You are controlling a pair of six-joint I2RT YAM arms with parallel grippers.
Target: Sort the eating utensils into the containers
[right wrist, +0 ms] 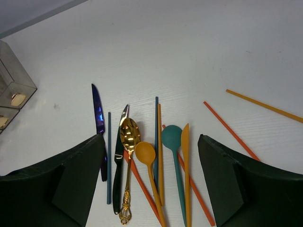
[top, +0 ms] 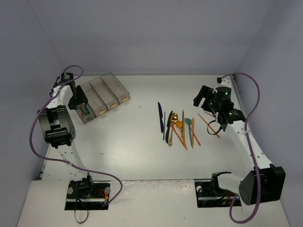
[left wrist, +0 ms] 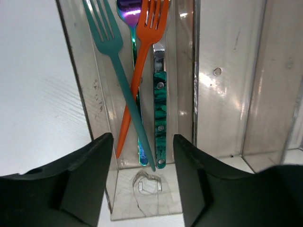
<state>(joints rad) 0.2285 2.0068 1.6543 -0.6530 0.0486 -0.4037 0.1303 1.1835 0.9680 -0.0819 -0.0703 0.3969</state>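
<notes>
Left wrist view: your left gripper [left wrist: 142, 142] hangs with its jaws spread and nothing between them, over the near end of the outermost bin [left wrist: 90, 94] of the tray [top: 110, 90]. Four pieces lie lengthwise in that bin. The teal fork [left wrist: 120, 71] and the orange fork [left wrist: 150, 28] cross each other, tines pointing away from you. An iridescent piece [left wrist: 127, 9] and a green-handled knife [left wrist: 160, 113] lie beside them.

Your right gripper [right wrist: 150, 142] is also wide open and empty, above the loose utensils on the table [right wrist: 189, 47]. These lie side by side, long axes roughly parallel. The dark blue knife [right wrist: 98, 113] has its tip pointing away. The gold spoon [right wrist: 129, 137], orange spoon [right wrist: 145, 152] and teal spoon [right wrist: 171, 137] have their bowls at the far end. An orange stick [right wrist: 232, 130] lies angled off to the right.
</notes>
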